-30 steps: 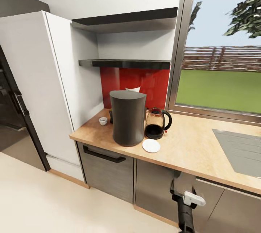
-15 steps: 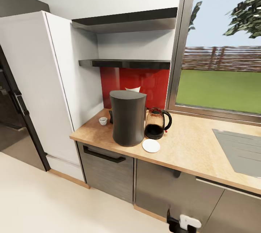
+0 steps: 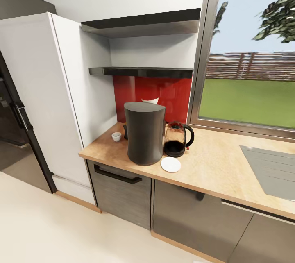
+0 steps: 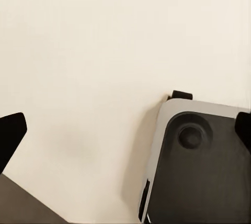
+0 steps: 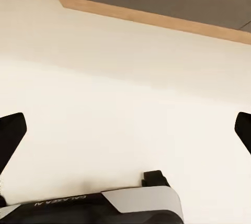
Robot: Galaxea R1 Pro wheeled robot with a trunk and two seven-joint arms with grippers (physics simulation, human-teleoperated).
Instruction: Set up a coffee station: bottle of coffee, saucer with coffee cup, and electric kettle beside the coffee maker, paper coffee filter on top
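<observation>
- Left gripper [image 4: 125, 130] hung over pale cream floor [image 4: 78, 51] in the left wrist view, its two dark fingertips [image 4: 10, 132] set far apart at opposite edges of the picture, spread wide with nothing between them.
- Right gripper [image 5: 125, 127] looked just the same in the right wrist view: black fingertips [image 5: 10, 130] wide apart, bare floor between them, nothing gripped.
- Under the left one, the wrist camera caught a corner of the robot's base [image 4: 198, 166], dark with a pale grey rim and a round knob; the head view gave none of that.
- Right wrist camera picked up the wooden plinth strip [image 5: 157, 20] under the grey cabinets, plus a grey-and-black edge of the base.
- Up in the head view, all the action sat on the countertop [image 3: 213, 164]: the coffee maker [image 3: 144, 132] stood upright near the front edge.
- Electric kettle [image 3: 177, 139] stood just beside it on the window side, dark liquid in its base.
- Saucer [image 3: 171, 164] lay flat in front of the kettle, close to the coffee maker's foot, with nothing on it.
- Coffee cup [image 3: 116, 136] stood apart from the saucer, on the other side of the coffee maker, near the white cabinet [image 3: 61, 103].
- Something white [image 3: 150, 100] peeked over the coffee maker's top; I couldn't tell what it was.
- Lower kitchen shelf [image 3: 141, 71] ran above the red panel [image 3: 164, 93], and its top surface was hidden from that angle.
- Grey sink [image 3: 272, 168] showed at the far end of the worktop, below the window [image 3: 250, 82].
</observation>
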